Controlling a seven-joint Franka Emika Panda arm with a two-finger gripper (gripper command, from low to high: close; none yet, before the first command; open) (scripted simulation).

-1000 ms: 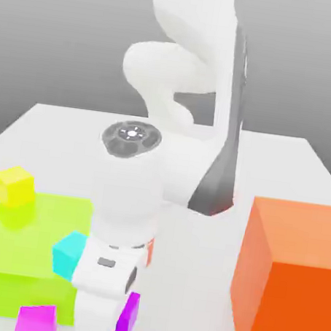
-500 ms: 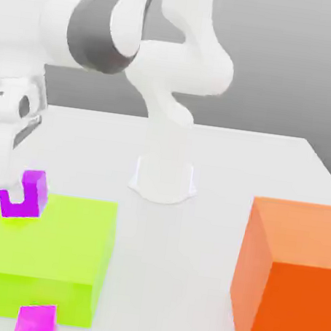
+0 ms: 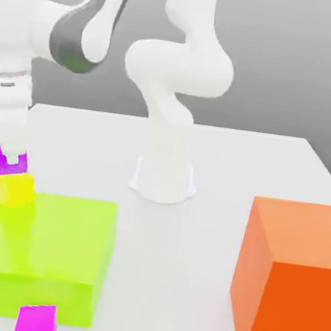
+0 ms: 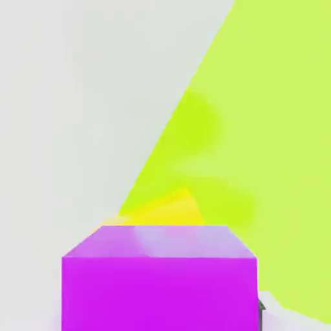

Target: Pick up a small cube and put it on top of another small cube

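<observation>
Taking the lime-green slab [image 3: 49, 234] as the landmark, the purple cube [image 3: 21, 162] is above its far corner on the exterior view's left, over the yellow cube [image 3: 14, 190]. The 2 cubes look to be touching or very nearly so, with the purple cube slightly tilted and a little off toward the exterior view's left. The gripper [image 3: 11, 157] is right down at the purple cube; whether its jaws stand wide or hold the cube, I cannot tell. The pinker magenta cube [image 3: 37, 321] lies by the slab's near side, and the orange block [image 3: 284, 294] stands well apart toward the exterior view's right. I judge this to be the placing step, with the stack close to done but not proven stable. The purple cube should handle as a light, stiff little block — no give in it, hardly fragile, though its glossy faces may prove slippery. The place to take hold is across 2 opposite side faces, near mid-height, leaving the underside free to meet the yellow cube squarely. Any release wants the cube level and centered first, then a straight, slow lift — a sideways brush could topple it toward the slab or push the yellow cube out from under it.
</observation>
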